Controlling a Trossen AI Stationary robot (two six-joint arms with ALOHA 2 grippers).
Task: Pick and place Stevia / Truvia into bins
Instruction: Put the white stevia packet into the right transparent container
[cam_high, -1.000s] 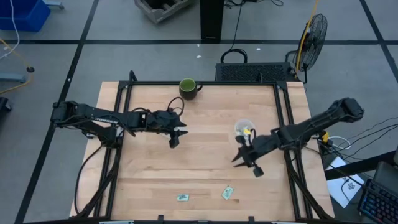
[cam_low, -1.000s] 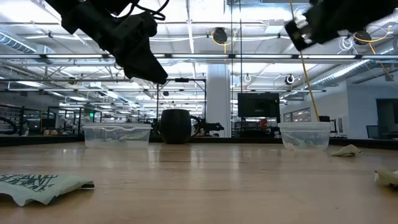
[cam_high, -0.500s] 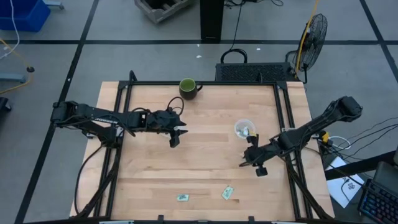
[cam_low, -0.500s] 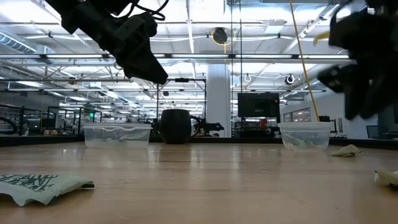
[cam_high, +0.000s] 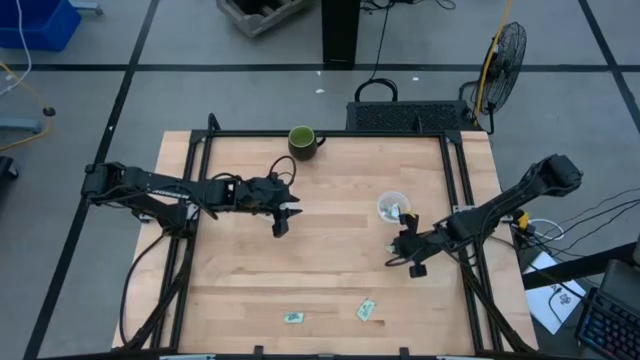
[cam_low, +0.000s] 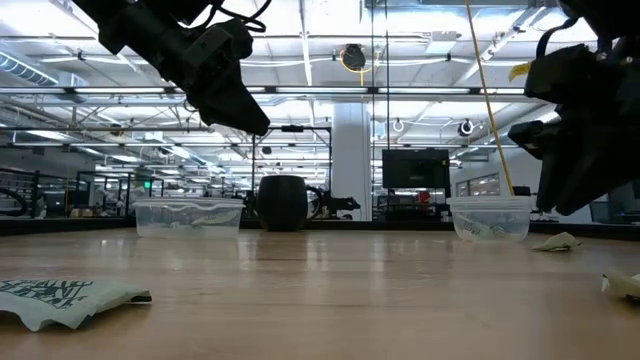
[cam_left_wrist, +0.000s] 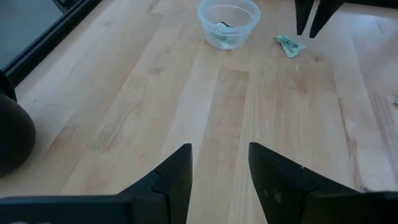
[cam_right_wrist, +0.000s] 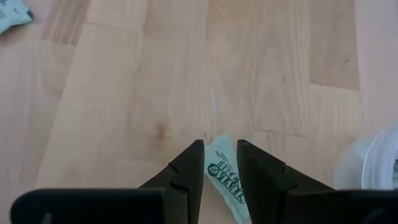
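Note:
A pale green and white Stevia sachet (cam_right_wrist: 222, 171) lies flat on the wood near the round clear cup (cam_high: 393, 208), which holds a few sachets. My right gripper (cam_right_wrist: 219, 144) hangs open above that sachet, fingers pointing down and clear of it; the low view shows the right gripper (cam_low: 565, 195) a little above the sachet (cam_low: 555, 241). Two more sachets (cam_high: 292, 318) (cam_high: 366, 310) lie by the near edge. My left gripper (cam_left_wrist: 219, 148) waits open above mid-table, left of centre (cam_high: 282, 218). The rounded-square tub (cam_low: 188, 216) sits on the table, hidden under the left arm in the high view.
A dark green mug (cam_high: 302, 142) stands at the far edge. A black frame rail (cam_high: 455, 180) runs along the table's sides. Bare wood (cam_high: 330, 250) lies between the two grippers. Another sachet (cam_right_wrist: 12, 15) shows farther off in the right wrist view.
My right gripper has come down from high above the table toward the sachet beside the round cup, shifting slightly toward the table's right and far side, and has tipped so that its fingers point down.

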